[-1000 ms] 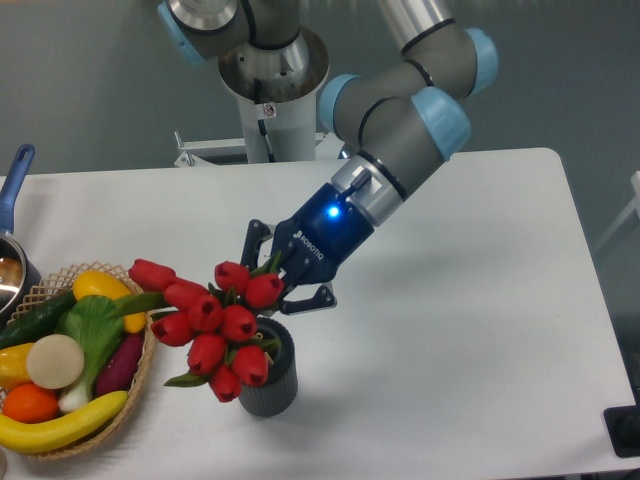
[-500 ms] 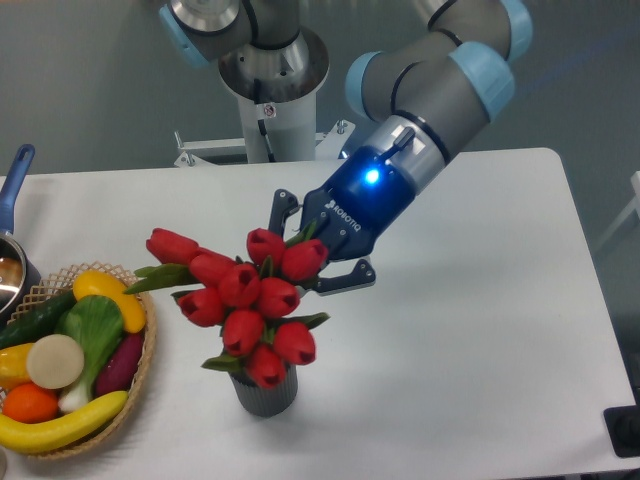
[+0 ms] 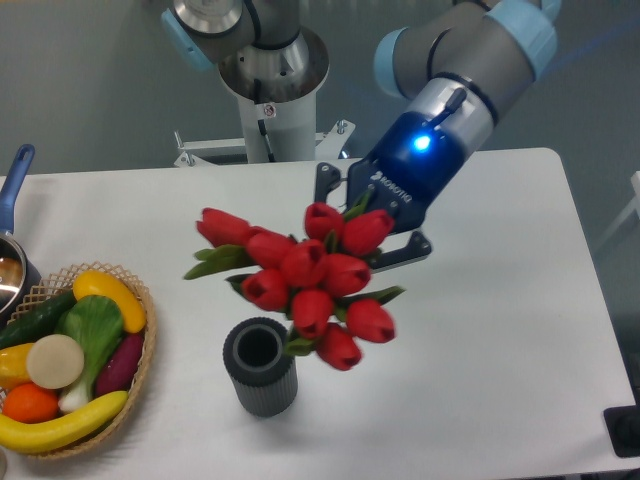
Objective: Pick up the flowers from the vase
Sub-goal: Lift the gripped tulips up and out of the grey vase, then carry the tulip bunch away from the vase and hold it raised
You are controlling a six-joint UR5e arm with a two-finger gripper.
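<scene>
I see my gripper [image 3: 368,222] up in the air above the white table [image 3: 500,330]. It is pinching the flowers [image 3: 310,280] near their green stems, with one dark finger [image 3: 408,248] showing on the right side of the bunch and another one showing at the top left. A blue light glows on the wrist just behind the fingers.

The red tulip buds hang out in front of my gripper, down and to the left of it. One bud and a green leaf stick out far to the left. The bunch is tilted, not straight up.

The vase [image 3: 260,367] stands on the table below my gripper and a bit to the left. I can see right into its round dark mouth, and no stems are in it. The lowest red buds are just beside the rim on the vase's right side, and from this view I cannot tell if they touch it.

Far to the left of my gripper sits a woven basket [image 3: 140,385] with toy food in it: a banana [image 3: 60,425], a yellow pepper [image 3: 110,295], a green leafy thing and an orange [image 3: 28,402]. At the very left edge I can see a pot with a blue handle [image 3: 14,185].
</scene>
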